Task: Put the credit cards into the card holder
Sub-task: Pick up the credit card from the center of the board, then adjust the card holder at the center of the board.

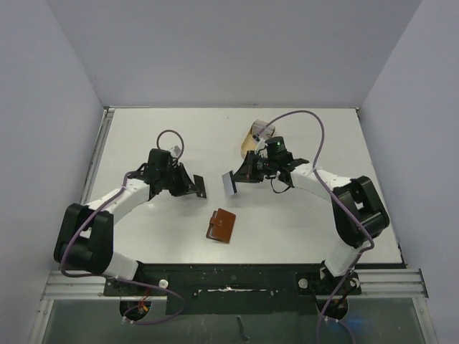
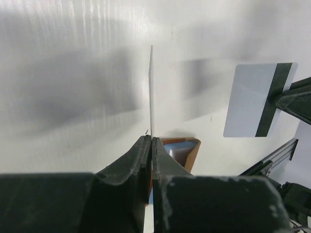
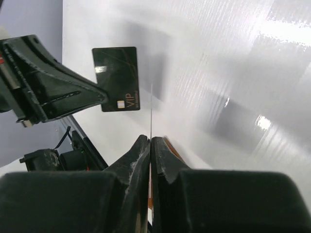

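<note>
L gripper (image 2: 150,141) is pinched tight on one end of a dark card (image 3: 116,78). Most of the card sticks out past the fingertips, standing on edge rather than flat. R gripper (image 3: 150,141) is clamped the same way on a pale striped card (image 2: 257,99), w/ one end in the jaws and the rest free in front. Both cards are up off the table (image 1: 143,136), near each other but apart, so neither is in the holder yet. Gripped by one end like this, the free end can prob. be slid into a slot.

The card holder (image 1: 221,225) lies flat on the table, below & between the two grippers, on the arm-base side. From the L wrist it shows just under the fingertips and looks open, bluish inside. Nothing pins it down, so I'd guess it may skid when a card pushes in.

Just behind the R gripper sits a tan tray (image 1: 249,142), well apart from the holder & not in the path. Main obstacle imo is that both grippers have to reach the same holder, so one likely has to give way. Slot openings can't be made out from here.
</note>
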